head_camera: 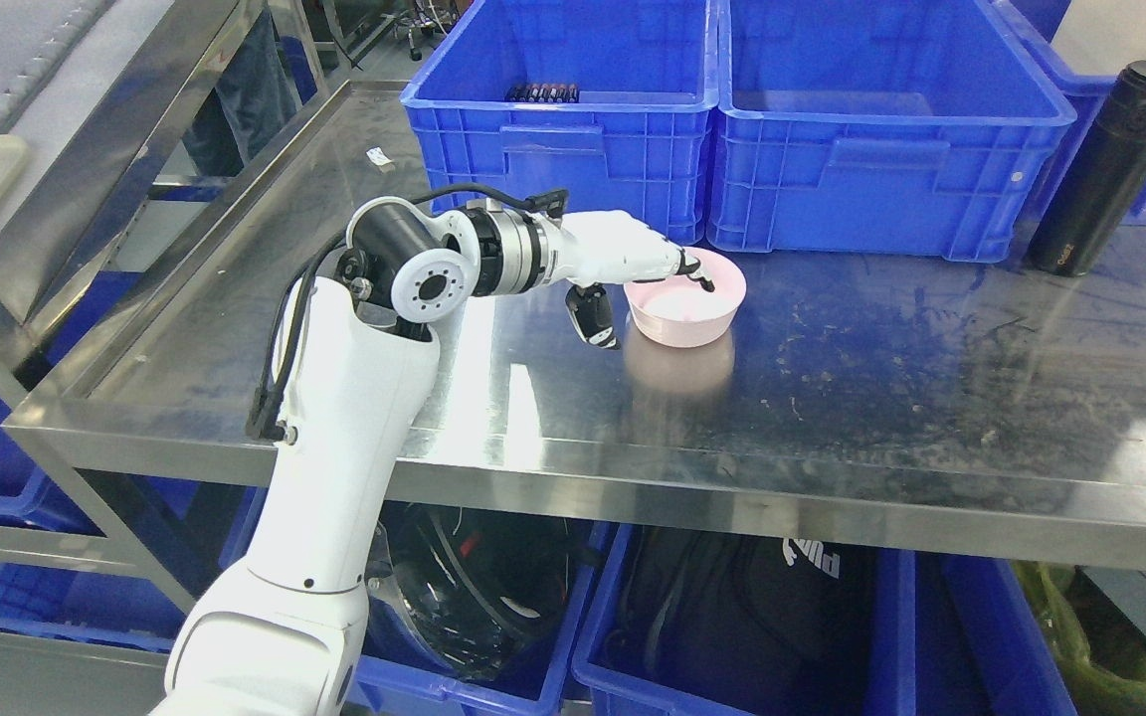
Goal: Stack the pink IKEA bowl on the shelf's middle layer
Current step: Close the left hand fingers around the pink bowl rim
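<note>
A pink bowl (684,310) stands upright on the steel shelf (832,398), just in front of two blue crates. My left hand (648,298) reaches in from the left at the bowl's near-left rim. Its dark fingertips (702,278) hang over the rim into the bowl. The thumb (595,318) points down just outside the bowl's left wall, with a thin gap showing between them. The hand looks open, not clamped on the bowl. My right arm does not show.
Two large blue crates (573,119) (881,129) stand side by side at the back of the shelf. At the right a black flask (1110,169) stands upright. Below the shelf are blue bins (732,636) with dark gear. A steel frame post (86,169) slants at the left.
</note>
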{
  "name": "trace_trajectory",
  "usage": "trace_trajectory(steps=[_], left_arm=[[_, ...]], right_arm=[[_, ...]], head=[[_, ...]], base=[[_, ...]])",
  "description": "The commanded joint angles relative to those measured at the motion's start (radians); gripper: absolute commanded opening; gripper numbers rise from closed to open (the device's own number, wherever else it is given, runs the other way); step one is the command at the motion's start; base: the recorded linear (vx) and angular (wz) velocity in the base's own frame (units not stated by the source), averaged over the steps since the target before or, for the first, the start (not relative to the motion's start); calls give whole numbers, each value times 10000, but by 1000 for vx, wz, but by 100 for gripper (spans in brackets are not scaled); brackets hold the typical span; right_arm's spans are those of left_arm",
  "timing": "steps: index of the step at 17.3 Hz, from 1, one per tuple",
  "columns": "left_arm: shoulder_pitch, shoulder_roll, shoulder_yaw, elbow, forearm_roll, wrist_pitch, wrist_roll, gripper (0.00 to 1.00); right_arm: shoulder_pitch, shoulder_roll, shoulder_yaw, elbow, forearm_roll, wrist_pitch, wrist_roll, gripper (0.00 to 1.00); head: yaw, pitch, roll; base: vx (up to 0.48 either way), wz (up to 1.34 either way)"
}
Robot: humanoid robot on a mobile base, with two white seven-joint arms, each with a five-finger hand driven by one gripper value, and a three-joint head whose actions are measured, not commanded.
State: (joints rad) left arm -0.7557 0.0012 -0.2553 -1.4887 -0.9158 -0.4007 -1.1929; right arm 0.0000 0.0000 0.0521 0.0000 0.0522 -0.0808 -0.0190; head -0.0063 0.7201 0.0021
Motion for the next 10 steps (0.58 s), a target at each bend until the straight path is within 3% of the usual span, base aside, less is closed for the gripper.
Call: trace_trajectory(steps=[1,5,10], left_arm=[[117,163,-914,205,-1043,157,71,79],[40,163,-1097,1538,-1043,49,913,84],[-312,163,-1373,2829,-1718,65,2310,80]], right_arm=[[31,-175,0,-175,0,-5,6,100],[31,-175,0,-175,0,-5,6,100],[31,-175,0,-175,0,-5,6,100]], head=[[0,0,0],[0,0,0],[0,0,0]], base=[[0,0],[0,0],[0,0]])
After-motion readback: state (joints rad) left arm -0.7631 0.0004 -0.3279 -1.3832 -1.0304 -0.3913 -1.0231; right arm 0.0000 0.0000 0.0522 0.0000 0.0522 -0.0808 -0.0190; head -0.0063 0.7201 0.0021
